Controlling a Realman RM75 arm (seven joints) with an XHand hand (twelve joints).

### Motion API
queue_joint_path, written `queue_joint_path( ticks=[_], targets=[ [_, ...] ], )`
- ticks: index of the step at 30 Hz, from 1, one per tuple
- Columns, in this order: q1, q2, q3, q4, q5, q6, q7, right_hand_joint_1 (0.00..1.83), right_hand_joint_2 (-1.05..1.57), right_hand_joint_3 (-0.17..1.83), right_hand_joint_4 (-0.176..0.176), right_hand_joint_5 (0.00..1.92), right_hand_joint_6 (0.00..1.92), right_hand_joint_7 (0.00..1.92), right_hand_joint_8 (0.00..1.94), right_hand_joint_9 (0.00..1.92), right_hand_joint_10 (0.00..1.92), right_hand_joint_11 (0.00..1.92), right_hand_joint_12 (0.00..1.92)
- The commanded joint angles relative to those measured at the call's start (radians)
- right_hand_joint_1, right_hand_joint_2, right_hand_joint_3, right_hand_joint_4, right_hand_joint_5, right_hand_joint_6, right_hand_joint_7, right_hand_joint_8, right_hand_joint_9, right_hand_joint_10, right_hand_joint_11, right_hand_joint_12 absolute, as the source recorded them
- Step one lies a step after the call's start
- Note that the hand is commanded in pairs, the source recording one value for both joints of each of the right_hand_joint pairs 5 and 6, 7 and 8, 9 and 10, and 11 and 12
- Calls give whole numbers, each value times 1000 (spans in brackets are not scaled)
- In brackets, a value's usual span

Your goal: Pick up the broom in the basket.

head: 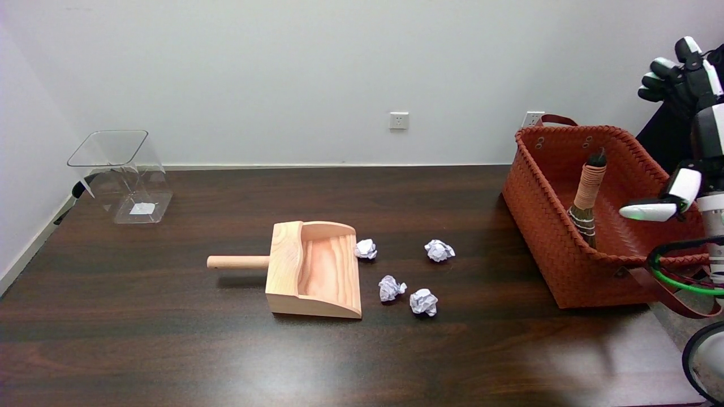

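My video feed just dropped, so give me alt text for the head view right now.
The right hand hangs in the air above and behind the woven orange basket at the table's right end, holding nothing; the broom stands untouched inside, handle up. Mid-table lie a wooden dustpan and four crumpled paper balls, with a clear plastic bin at far left.

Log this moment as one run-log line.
stage: reaching | robot hand: raised above basket, holding nothing | broom: upright in basket, untouched
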Motion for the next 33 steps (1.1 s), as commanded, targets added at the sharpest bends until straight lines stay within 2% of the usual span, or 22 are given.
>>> queue_joint_path(
  ticks=[1,6,10,15,17,22,33],
  targets=[
    [-36,38,64,-19,4,-55,311,1148,-1011,1027,0,53,53,290,290,459,459,549,549],
    [-46,36,52,-28,-12,-142,407,1155,-1004,1015,0,50,50,263,263,445,445,551,551],
    [-19,49,-18,-20,-24,-173,439,1156,-1006,1025,0,50,50,243,243,424,424,532,532],
    [64,85,-154,34,-18,-190,473,1146,-961,1011,0,65,65,232,232,401,401,489,489],
    [114,100,-235,66,-17,-190,508,1205,-928,969,0,73,73,217,217,380,380,460,460],
    [226,94,-354,131,-17,-184,562,1202,-916,994,0,67,67,215,215,372,372,451,451],
    [251,86,-370,239,15,-207,613,1197,-901,1042,0,68,68,211,211,338,338,418,418]
  ],
)
